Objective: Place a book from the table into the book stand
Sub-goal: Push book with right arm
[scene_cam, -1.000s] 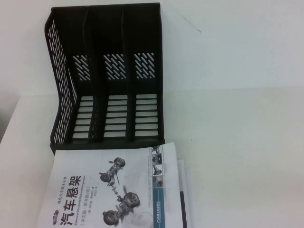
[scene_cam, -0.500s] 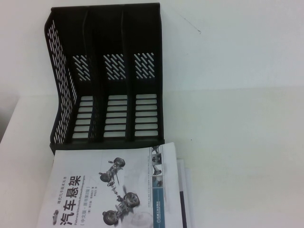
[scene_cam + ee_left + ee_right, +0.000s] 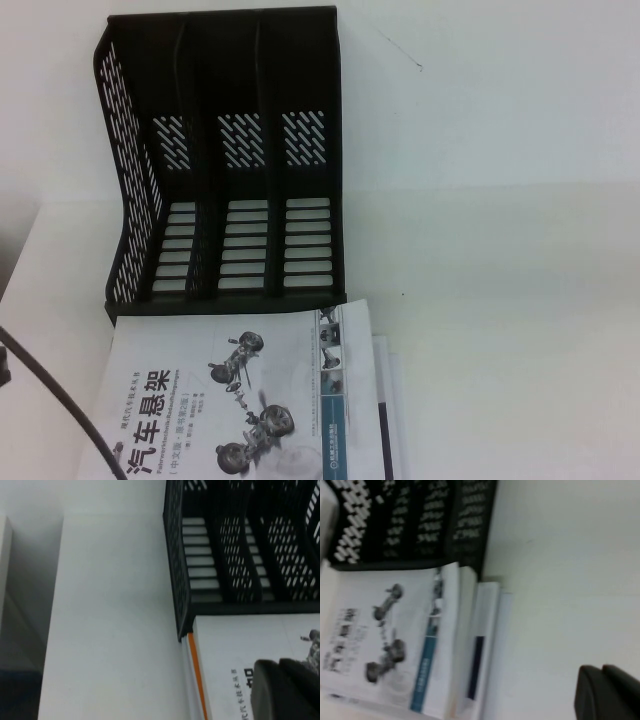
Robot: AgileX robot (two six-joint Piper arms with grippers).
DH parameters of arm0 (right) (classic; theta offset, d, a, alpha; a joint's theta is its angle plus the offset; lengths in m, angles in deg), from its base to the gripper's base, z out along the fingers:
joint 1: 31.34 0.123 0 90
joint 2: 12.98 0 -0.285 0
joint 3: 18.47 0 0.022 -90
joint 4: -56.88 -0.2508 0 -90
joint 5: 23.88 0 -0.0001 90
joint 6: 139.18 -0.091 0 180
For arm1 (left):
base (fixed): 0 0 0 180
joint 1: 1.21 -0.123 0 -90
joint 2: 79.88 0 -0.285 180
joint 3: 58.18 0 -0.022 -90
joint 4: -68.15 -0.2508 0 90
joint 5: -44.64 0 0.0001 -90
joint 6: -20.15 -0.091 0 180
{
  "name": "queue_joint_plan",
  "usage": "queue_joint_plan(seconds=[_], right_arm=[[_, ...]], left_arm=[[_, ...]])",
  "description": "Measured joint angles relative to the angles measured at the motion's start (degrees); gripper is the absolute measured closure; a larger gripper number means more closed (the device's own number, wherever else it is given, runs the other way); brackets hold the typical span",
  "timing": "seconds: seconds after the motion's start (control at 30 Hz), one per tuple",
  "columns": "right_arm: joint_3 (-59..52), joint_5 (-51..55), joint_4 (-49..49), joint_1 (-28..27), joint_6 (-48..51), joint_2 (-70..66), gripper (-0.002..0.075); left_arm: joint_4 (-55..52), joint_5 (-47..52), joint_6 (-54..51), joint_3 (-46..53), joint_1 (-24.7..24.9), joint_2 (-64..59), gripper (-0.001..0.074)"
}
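The white book with grey suspension drawings and a black Chinese title lies flat on top of a stack at the front of the table. Its far edge touches the base of the black three-slot book stand. No book shows in the stand's slots. My left gripper is shut and empty, held high in front of the book, away from the stand. My right gripper is shut and empty over bare table, to the right of the book and the stand. Neither gripper shows in the high view.
An orange-edged book lies under the white one. More white books stick out on the right of the stack and also show in the right wrist view. A black cable crosses the front left corner. The table's left edge is near the stand.
A black cable from my left arm has come into the high view at the front left. The book and stand have not moved.
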Motion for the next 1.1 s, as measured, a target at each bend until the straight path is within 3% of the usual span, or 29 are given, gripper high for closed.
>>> queue_joint_plan(seconds=[0.23,0.5,0.7,1.1], right_arm=[[0.12,-1.19,-12.48,1.89,12.40,-15.99,0.0725],[0.31,-13.57,-14.38,19.62,14.42,-29.10,0.0725],[3.40,-17.47,-15.77,27.63,14.42,-38.67,0.0725],[10.55,-18.29,-16.72,31.67,14.19,-47.73,0.0724]], left_arm=[[-0.95,6.21,0.89,-0.14,0.00,-4.35,0.0737],[-6.85,13.22,2.41,-0.14,0.00,-6.03,0.0737],[-5.32,13.11,5.46,-0.14,0.00,-6.03,0.0737],[3.78,6.07,9.18,6.77,0.00,-8.78,0.0737]])
